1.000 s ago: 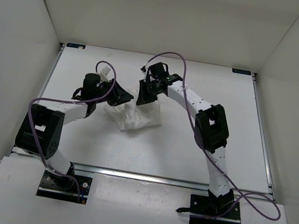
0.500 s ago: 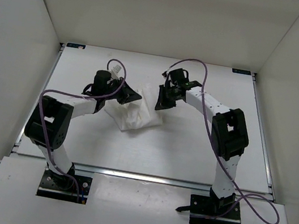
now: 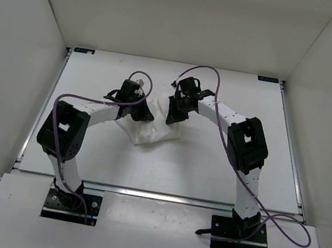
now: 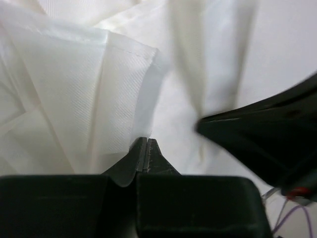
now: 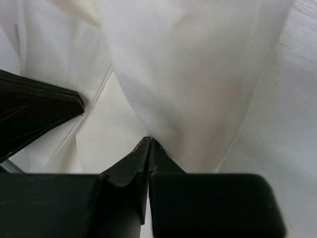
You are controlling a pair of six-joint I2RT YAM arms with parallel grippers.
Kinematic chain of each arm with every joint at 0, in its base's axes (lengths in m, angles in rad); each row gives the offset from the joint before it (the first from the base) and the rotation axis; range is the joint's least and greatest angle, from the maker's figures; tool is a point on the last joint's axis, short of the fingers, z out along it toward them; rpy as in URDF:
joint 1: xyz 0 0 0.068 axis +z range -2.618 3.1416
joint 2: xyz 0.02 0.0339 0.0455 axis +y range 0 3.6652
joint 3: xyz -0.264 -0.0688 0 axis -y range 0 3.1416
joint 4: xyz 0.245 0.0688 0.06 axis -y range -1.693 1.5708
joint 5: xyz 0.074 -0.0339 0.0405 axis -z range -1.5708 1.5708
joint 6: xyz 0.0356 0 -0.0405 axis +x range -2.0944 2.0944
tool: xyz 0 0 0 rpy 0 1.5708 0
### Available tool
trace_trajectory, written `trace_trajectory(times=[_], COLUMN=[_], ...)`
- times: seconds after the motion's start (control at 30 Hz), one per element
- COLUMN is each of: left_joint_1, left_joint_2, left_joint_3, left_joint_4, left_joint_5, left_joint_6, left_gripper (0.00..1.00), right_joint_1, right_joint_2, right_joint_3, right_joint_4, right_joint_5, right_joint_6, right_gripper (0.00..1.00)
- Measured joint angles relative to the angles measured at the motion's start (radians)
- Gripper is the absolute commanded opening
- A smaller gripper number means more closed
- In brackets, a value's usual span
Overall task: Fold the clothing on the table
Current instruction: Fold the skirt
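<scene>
The clothing is a bunched white garment in the middle of the table. My left gripper sits at its upper left edge, and my right gripper at its upper right edge, a short gap apart. In the left wrist view the left gripper is shut, with a hemmed fold of the clothing running into its tips. In the right wrist view the right gripper is shut on gathered fabric of the clothing. Each wrist view shows the other gripper as a dark wedge.
White walls enclose the table on the left, back and right. An aluminium rail runs along the near edge, with both arm bases below it. Purple cables loop off the arms.
My left gripper has moved right to the clothing's edge and shut on it. The right gripper swung right, then came back a little left, still shut on the fabric.
</scene>
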Motion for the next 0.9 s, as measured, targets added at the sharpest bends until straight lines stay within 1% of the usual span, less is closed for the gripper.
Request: trace_trajectory(times=[0.13, 0.27, 0.4, 0.5, 0.6, 0.9], left_joint_1=[-0.010, -0.008, 0.030, 0.099, 0.154, 0.199], left_joint_2=[0.048, 0.047, -0.008, -0.089, -0.123, -0.204], left_joint_3=[0.000, 0.006, -0.019, -0.088, -0.101, -0.173], left_joint_4=[-0.071, -0.131, -0.134, -0.112, -0.118, -0.138], left_joint_5=[-0.040, -0.105, -0.133, -0.131, -0.147, -0.153], left_joint_6=[0.042, 0.068, 0.070, 0.063, 0.066, 0.068], left_gripper=[0.00, 0.00, 0.00, 0.00, 0.00, 0.00], right_joint_1=[-0.010, -0.010, -0.006, -0.004, -0.004, 0.001], right_joint_2=[0.008, 0.011, 0.023, 0.038, 0.049, 0.054], right_joint_3=[0.000, 0.002, 0.008, 0.015, 0.019, 0.025], right_joint_4=[-0.003, -0.005, -0.009, -0.013, -0.016, -0.025], right_joint_5=[0.005, 0.009, 0.014, 0.017, 0.018, 0.026], right_joint_6=[0.000, 0.000, 0.000, 0.000, -0.001, -0.004], right_gripper=[0.00, 0.00, 0.00, 0.00, 0.00, 0.00])
